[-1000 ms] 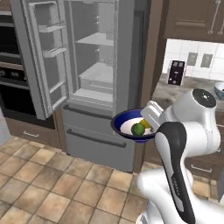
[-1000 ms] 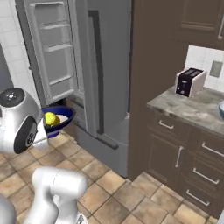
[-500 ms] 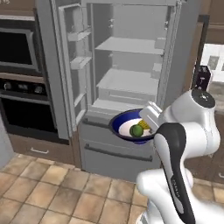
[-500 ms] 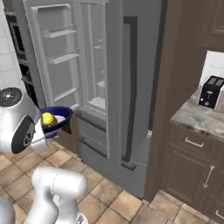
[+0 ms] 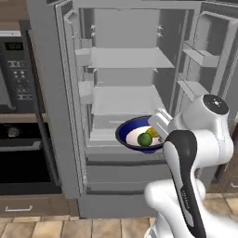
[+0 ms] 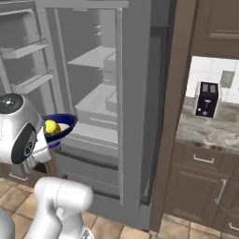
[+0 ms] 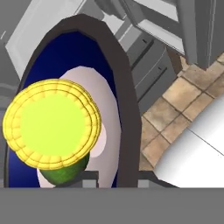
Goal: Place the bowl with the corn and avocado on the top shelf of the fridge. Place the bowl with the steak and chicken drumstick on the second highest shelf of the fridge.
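Note:
My gripper (image 5: 157, 126) is shut on the near rim of the wide dark blue bowl (image 5: 132, 135), holding it level in front of the open fridge (image 5: 46, 93). In its white inside lie the yellow corn (image 7: 52, 129) and the green avocado (image 7: 65, 174). The bowl hangs just below the level of the second highest shelf (image 5: 123, 100), close to its thick front edge. Above it runs the thin top shelf (image 5: 125, 58). From the right, the bowl (image 6: 59, 128) and corn (image 6: 51, 127) are left of the fridge interior. The steak and the chicken drumstick are out of view.
A black wall oven (image 5: 18, 116) stands left of the fridge. Open fridge doors with bins flank the interior, one on the right (image 5: 200, 60). Drawer fronts (image 5: 121, 172) sit below the bowl. A black toaster (image 6: 207, 99) stands on the stone counter (image 6: 210, 133) to the right.
Both base views have shifted as the base drove up to the fridge, which now stands straight ahead and larger. The bowl stays in my gripper, in the same place relative to the arm.

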